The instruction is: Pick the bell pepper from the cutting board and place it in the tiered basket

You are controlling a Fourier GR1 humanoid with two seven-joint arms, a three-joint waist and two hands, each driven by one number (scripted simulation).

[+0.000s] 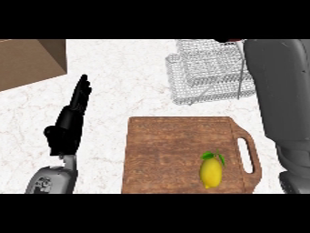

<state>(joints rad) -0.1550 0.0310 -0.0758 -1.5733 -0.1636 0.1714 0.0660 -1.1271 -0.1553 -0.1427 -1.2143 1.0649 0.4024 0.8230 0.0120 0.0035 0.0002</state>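
Nearest, lower left: left hand (68, 123), at rest over the counter (117, 77). Fingers straight and pointing away, nothing held.

Centre, near edge: cutting board (177, 145), handle slot to the right. Only a lemon (212, 172) with green leaves lies on it, toward the near right corner. No bell pepper on the board.

Right side: right forearm (285, 104) runs from the lower edge up to the top. Its hand passes out of view there, so I cannot tell how its fingers stand or what they hold.

Beyond the board: tiered basket (204, 73), white wire, its right side hidden behind the forearm.

At the top edge, just above the basket: a red sliver (232, 40), possibly the bell pepper, too little showing to be sure. If so, it sits over the basket's far side, not yet in a tier.

Far left: brown box (19, 63).

Risks, as I judge them: a release so near the far rim could land the pepper on the wire edge and roll it onto the counter. The forearm, close by the basket, could nudge it while pulling back.
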